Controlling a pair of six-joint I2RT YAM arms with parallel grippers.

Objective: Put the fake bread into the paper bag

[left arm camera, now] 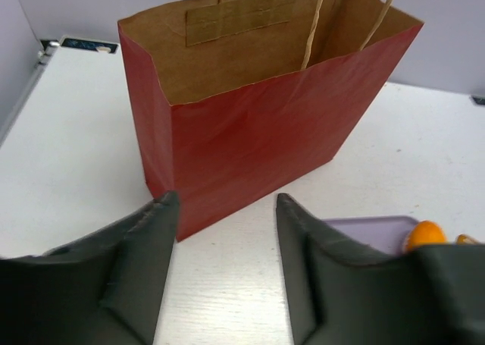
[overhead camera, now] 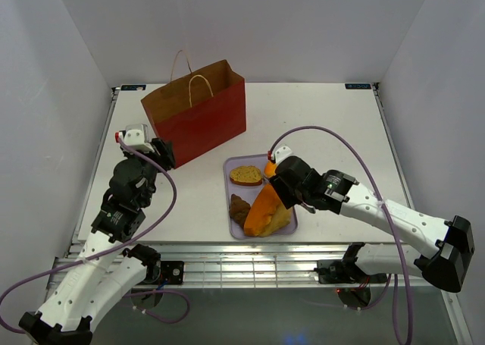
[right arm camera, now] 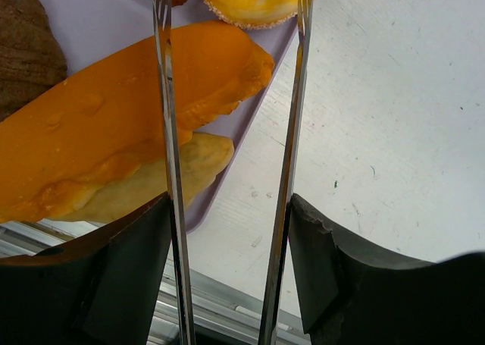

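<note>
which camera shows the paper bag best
Left wrist: the paper bag is large in the frame, upright, mouth open, with its brown inside and handles partly visible. Top external shows it whole but smaller, from above. Right wrist does not show it.

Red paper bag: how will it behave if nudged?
Likely light and tippy: the paper bag stands upright, tall over a narrow base. Its thin walls probably buckle under a push near the open rim. The cord handles look floppy.
</note>
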